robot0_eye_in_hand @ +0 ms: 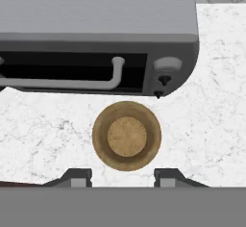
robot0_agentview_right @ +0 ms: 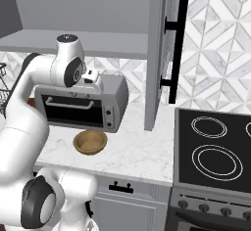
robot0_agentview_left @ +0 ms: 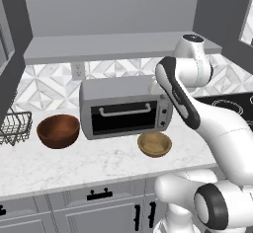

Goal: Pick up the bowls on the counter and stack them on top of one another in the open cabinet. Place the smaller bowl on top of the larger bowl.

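The smaller bowl (robot0_agentview_left: 154, 144) (robot0_agentview_right: 90, 141), light tan and shallow, sits on the white marble counter (robot0_agentview_left: 99, 163) just in front of the toaster oven's right end. In the hand view it lies straight below, the smaller bowl (robot0_eye_in_hand: 126, 135) centred below my gripper (robot0_eye_in_hand: 123, 179), which is open with nothing between its fingertips (robot0_eye_in_hand: 79, 178) and hovers well above the bowl. The larger bowl (robot0_agentview_left: 58, 131), dark reddish-brown and deep, stands on the counter left of the toaster oven. The open cabinet (robot0_agentview_left: 108, 47) (robot0_agentview_right: 112, 41) spans the wall above, its shelf floor bare.
A silver toaster oven (robot0_agentview_left: 123, 106) (robot0_agentview_right: 81, 103) (robot0_eye_in_hand: 96, 29) stands against the backsplash under the cabinet. A wire basket (robot0_agentview_left: 15, 126) sits at the far left. A cabinet door (robot0_agentview_right: 164, 54) with a black handle hangs open at the right, beside a black stovetop (robot0_agentview_right: 215, 147).
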You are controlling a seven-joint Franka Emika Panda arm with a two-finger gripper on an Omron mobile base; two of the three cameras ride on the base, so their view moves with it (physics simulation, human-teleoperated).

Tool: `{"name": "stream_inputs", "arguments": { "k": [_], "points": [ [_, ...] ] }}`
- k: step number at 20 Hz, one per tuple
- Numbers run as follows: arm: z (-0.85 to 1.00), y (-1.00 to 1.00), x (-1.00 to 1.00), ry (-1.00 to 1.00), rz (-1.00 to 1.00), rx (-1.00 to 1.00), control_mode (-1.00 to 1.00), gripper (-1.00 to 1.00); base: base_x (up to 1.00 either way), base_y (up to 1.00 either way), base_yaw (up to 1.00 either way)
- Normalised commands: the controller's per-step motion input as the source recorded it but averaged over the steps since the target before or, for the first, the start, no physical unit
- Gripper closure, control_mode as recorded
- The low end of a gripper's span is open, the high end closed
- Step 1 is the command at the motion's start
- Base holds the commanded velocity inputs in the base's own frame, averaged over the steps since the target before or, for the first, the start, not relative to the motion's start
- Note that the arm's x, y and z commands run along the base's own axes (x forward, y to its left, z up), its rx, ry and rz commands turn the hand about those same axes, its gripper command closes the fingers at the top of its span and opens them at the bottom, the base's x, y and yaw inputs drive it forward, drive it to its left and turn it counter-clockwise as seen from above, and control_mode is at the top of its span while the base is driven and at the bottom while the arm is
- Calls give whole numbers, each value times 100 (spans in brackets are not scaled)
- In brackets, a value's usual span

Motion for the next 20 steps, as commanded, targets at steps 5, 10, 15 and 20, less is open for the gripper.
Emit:
{"name": "stream_inputs", "arguments": {
  "k": [5, 10, 15, 20],
  "points": [
    [0, 0, 0, 0, 0, 0, -100, -100, 0, 0, 0],
    [-25, -45, 0, 10, -9, 0, -100, -100, 0, 0, 0],
    [-78, -87, -17, 6, -18, 5, -100, -100, 0, 0, 0],
    [-84, -19, 5, 10, -17, 3, -100, -100, 0, 0, 0]
  ]
}}
